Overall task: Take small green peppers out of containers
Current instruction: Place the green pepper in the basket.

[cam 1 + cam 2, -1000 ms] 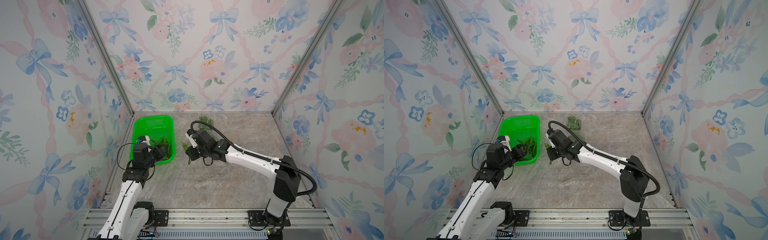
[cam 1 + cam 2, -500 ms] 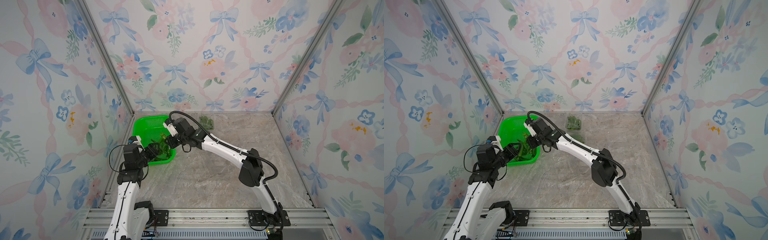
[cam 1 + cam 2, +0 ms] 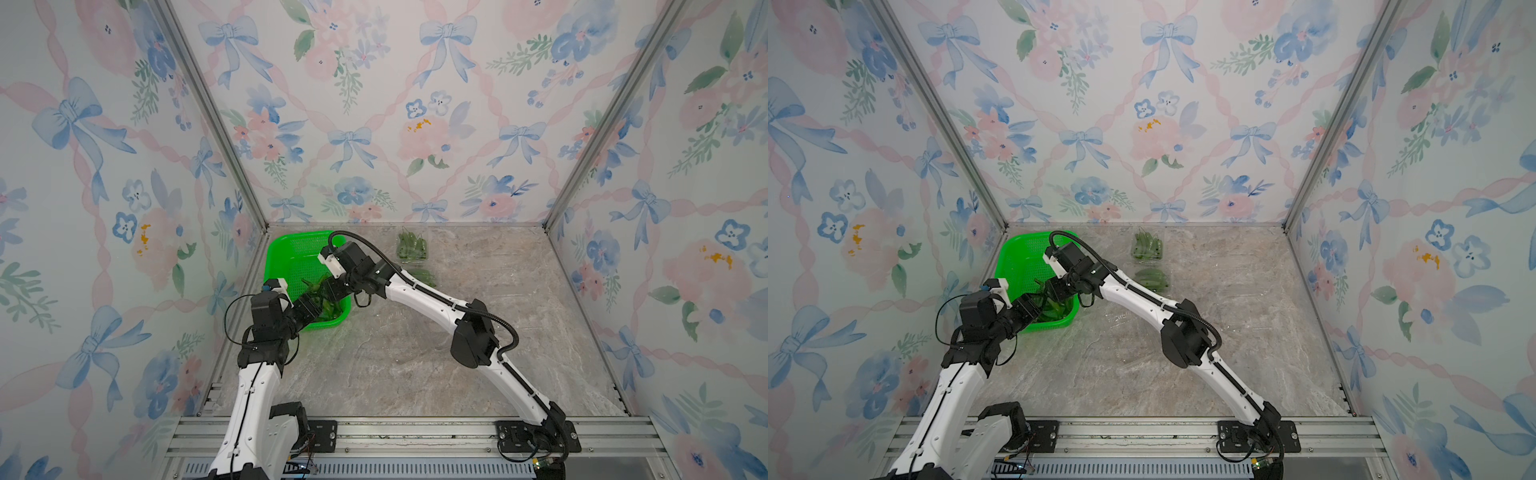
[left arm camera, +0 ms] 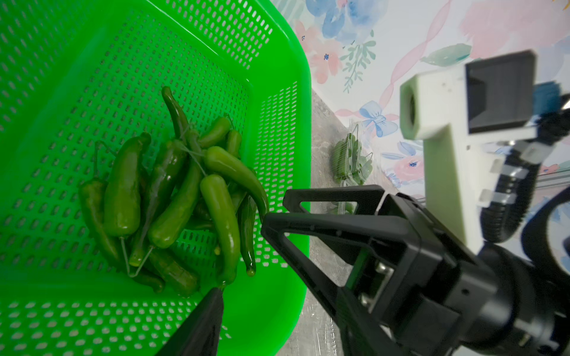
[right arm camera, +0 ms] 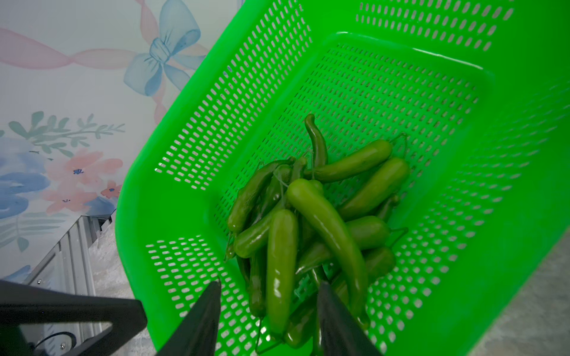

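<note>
Found the left gripper (image 3: pixel 311 305) at the near rim of the bright green perforated plastic basket (image 3: pixel 286 243) — its jaws were partly open. Saw slim glossy green peppers (image 5: pixel 324 215) heaped inside, the right gripper (image 5: pixel 270 283) parted above them, gripping nothing. Further right, noted two clear plastic clamshell containers (image 3: pixel 412 249) — more peppers inside.

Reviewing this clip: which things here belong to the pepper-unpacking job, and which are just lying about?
Job: small green peppers, clear containers, green basket, left hand, right hand.
Just there: marble tabletop, floral walls, metal rail.
</note>
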You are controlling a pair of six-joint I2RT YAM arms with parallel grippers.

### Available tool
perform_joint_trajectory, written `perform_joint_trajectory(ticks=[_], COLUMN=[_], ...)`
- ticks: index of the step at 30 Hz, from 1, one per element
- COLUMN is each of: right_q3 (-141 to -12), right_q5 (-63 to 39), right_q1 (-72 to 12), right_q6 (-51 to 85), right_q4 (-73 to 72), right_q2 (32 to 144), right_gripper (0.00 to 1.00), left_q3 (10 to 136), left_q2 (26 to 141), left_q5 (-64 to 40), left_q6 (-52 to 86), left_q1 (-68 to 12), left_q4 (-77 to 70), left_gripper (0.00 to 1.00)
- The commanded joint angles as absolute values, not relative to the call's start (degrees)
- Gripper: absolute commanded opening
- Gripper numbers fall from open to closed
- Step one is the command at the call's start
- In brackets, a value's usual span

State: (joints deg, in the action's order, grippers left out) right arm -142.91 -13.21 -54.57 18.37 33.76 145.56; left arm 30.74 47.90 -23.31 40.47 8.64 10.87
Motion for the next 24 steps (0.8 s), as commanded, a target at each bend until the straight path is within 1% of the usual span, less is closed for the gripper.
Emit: perform_joint_trajectory(ticks=[1, 4, 6, 8, 13, 17, 21, 24], right_q3=[-143.78, -138.4, -132.43, -124.46, -98.2, -83.81, -72.53, -66.33], right_q5=[-13.53, -12.71, -11.58, -10.57, -9.89, -8.1, -4.7, -0.17], right_q1=[-53.47, -53.05, -52.65, -51.9, -48.4, -46.04, -45.67, -45.98], right_q6=[17.68, 15.68, 14.44, 13.81, 16.34, 19.1, 20.66, 22.48], right_q4=[36.6, 35.71, 34.65, 33.1, 23.85, 23.33, 24.32, 25.47], right_q2=[144.58, 140.18, 135.56, 129.79, 110.04, 98.89, 91.19, 88.11], right_gripper=[0.52, 0.52, 0.51, 0.51, 0.54, 0.54, 0.54, 0.54], left_q3=[29.51, 29.68, 30.32, 31.04, 32.96, 33.46, 34.67, 36.38], left_q2=[47.94, 48.07, 48.6, 49.55, 52.07, 53.21, 55.05, 56.33], left_q5=[-25.11, -25.6, -24.41, -21.5, -17.76, -14.5, -11.13, -9.38], left_q6=[38.72, 38.54, 38.55, 39.25, 41.25, 42.26, 43.05, 43.07], left_q1=[8.79, 6.85, 3.25, -1.57, -13.06, -18.86, -23.49, -25.6], left_q4=[11.51, 11.59, 11.6, 11.9, 12.31, 12.3, 12.3, 12.3], left_gripper=[0.62, 0.62, 0.62, 0.62, 0.61, 0.62, 0.61, 0.62])
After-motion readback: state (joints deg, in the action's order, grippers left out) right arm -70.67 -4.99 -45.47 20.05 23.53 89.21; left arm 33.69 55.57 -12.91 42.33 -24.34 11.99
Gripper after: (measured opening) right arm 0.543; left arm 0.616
